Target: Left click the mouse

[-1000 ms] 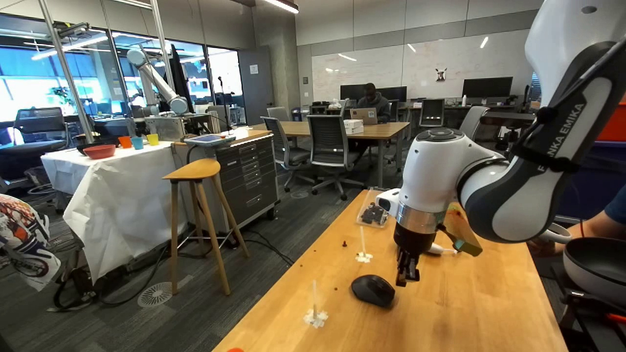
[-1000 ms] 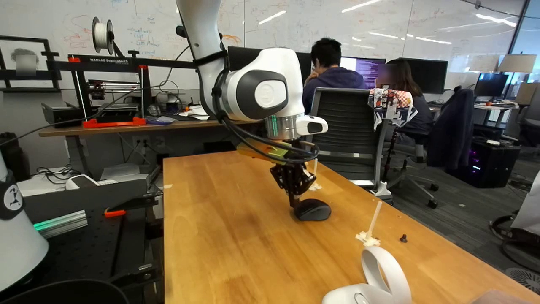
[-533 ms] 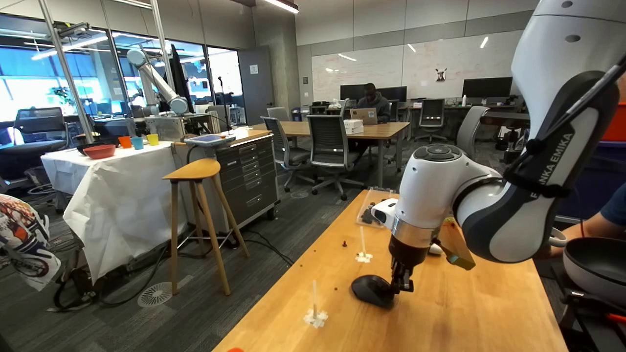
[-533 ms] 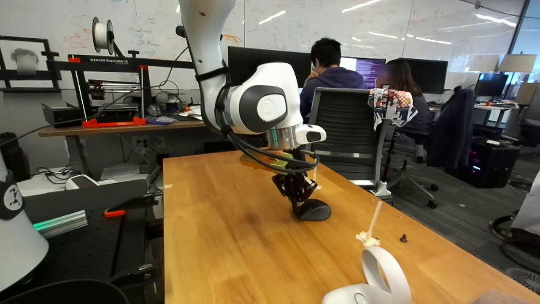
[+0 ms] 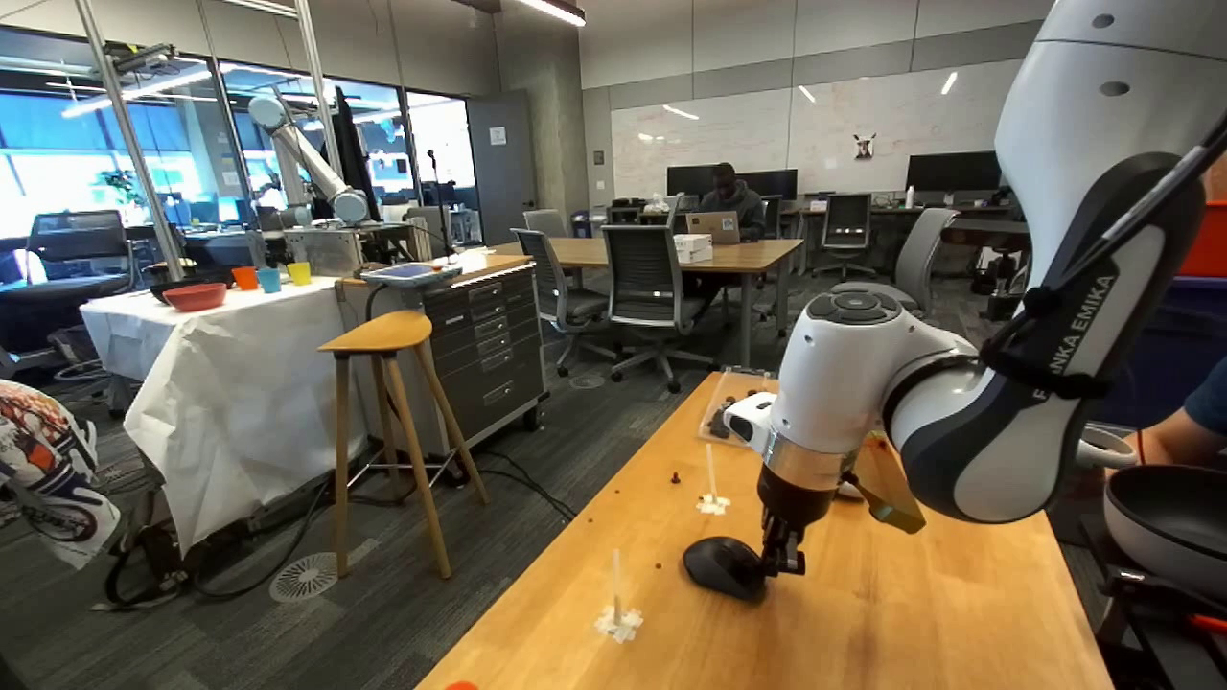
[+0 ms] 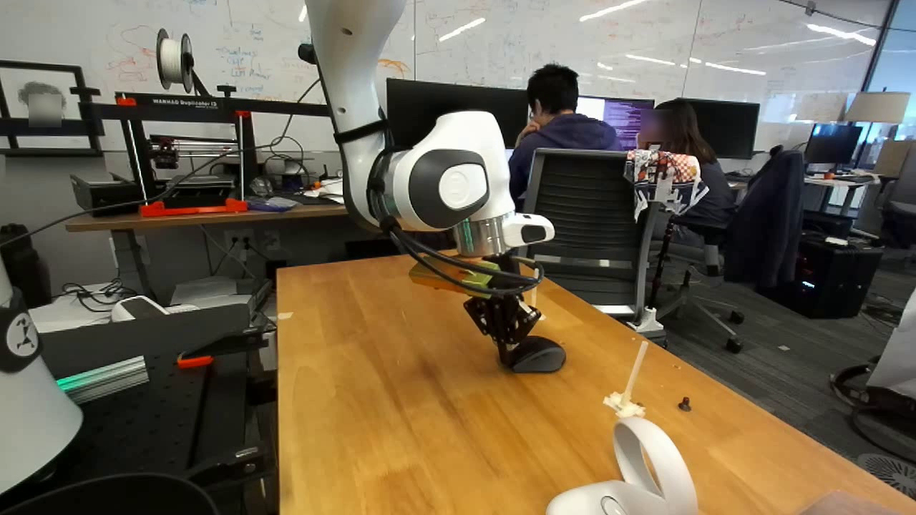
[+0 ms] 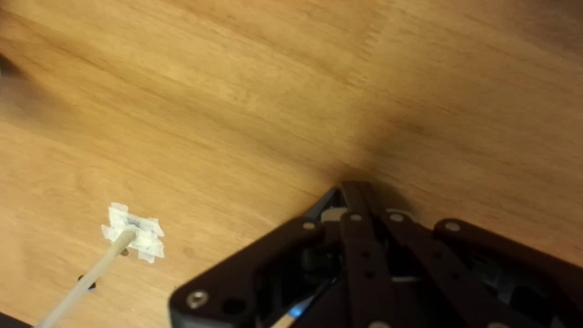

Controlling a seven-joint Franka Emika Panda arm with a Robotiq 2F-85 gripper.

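Observation:
The black mouse (image 5: 721, 567) lies flat on the wooden table and shows in both exterior views, also here (image 6: 542, 357). My gripper (image 5: 786, 563) points down at one end of the mouse, with its fingertips low at that edge and seemingly against it. The same closeness shows in an exterior view (image 6: 507, 357). In the wrist view the two fingers (image 7: 357, 186) lie together with nothing between them, so the gripper is shut. There, only a dark grey sliver, likely the mouse (image 7: 320, 206), shows beside the fingers; the rest is hidden behind them.
Thin upright sticks are taped to the table (image 5: 868, 632), one by the mouse (image 5: 617, 599) and another farther back (image 5: 711, 484). A white ring-shaped controller (image 6: 655, 458) and a small dark screw (image 6: 685, 405) lie on it. A clear box (image 5: 714, 422) stands at the far end.
The arm has come down and toward the mouse, bringing the shut fingertips to its edge. The mouse has shifted slightly away from the gripper in the last half second.

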